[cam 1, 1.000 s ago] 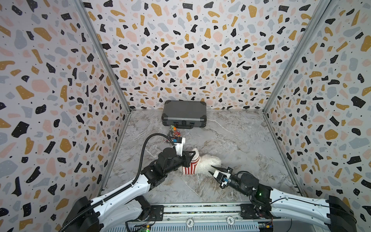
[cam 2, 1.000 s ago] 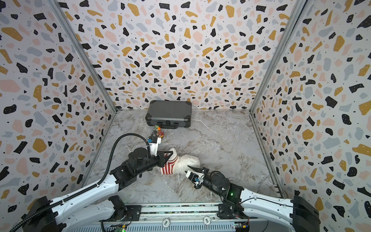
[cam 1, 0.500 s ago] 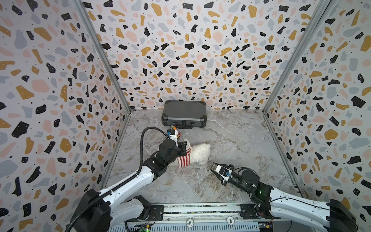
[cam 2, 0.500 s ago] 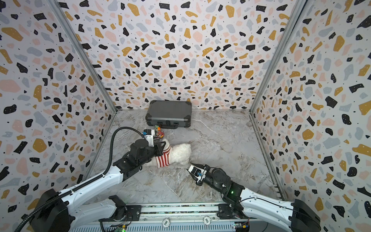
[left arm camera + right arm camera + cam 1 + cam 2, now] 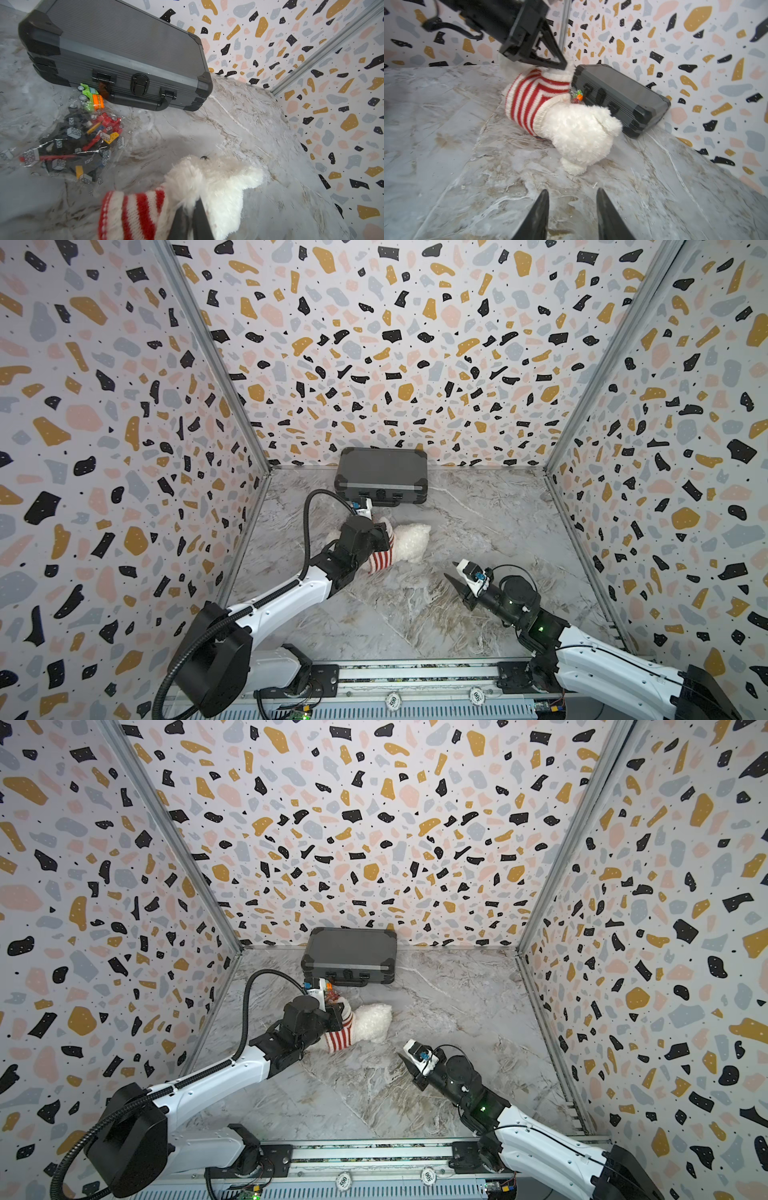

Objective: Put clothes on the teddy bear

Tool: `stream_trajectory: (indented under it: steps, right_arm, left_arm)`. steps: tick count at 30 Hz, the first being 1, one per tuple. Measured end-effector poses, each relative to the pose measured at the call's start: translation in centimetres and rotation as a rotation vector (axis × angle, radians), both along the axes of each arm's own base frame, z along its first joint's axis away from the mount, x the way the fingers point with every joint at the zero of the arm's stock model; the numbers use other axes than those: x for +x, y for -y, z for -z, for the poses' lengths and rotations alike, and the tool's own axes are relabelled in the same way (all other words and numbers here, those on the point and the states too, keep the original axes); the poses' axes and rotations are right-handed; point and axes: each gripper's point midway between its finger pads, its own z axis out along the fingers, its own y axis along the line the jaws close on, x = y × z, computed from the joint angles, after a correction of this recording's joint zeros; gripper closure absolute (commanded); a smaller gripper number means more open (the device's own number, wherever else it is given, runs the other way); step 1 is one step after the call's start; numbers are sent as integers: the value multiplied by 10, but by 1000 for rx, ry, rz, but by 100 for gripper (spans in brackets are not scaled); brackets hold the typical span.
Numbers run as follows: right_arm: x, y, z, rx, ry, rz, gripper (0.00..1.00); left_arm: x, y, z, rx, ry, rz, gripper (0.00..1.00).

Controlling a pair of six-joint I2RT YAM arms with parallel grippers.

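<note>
Left wrist view shows left hand [image 5: 190, 206] pinching teddy bear [image 5: 220, 182], obscured overhead

- A marble-patterned tabletop [image 5: 478, 531], grey-white with brown veins, is carrying everything but the teddy bear.
- A dark grey case [image 5: 381, 477] is lying flat at the back, close to the rear wall.
- A clear bag of building bricks [image 5: 70, 141] is lying just in front of the case, and a green-and-orange toy car [image 5: 92, 97] is sitting right by the case's front.
- A teddy bear [image 5: 581, 128] in a red-and-white striped sweater [image 5: 529, 97] is held up off the surface by the left gripper, near the case.
</note>
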Motion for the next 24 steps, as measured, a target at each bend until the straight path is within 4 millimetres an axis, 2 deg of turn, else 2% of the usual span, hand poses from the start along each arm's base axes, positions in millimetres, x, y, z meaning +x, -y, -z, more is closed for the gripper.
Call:
stream_trajectory:
  steps: [8,15,16,19,24]
  right_arm:
    - [20,13,15,23,-123,55,60]
    - [27,16,25,37,-194,71,60]
    - [28,17,25,40,-197,73,60]
    - [28,18,24,48,-205,73,60]
    - [28,19,21,59,-203,70,60]
  left_arm:
    - [-50,27,13,18,-26,118,100]
    - [-91,39,33,20,-62,174,85]
    - [-96,40,37,24,-71,182,81]
    - [-110,43,52,46,-104,226,76]
    - [-134,59,66,78,-148,319,66]
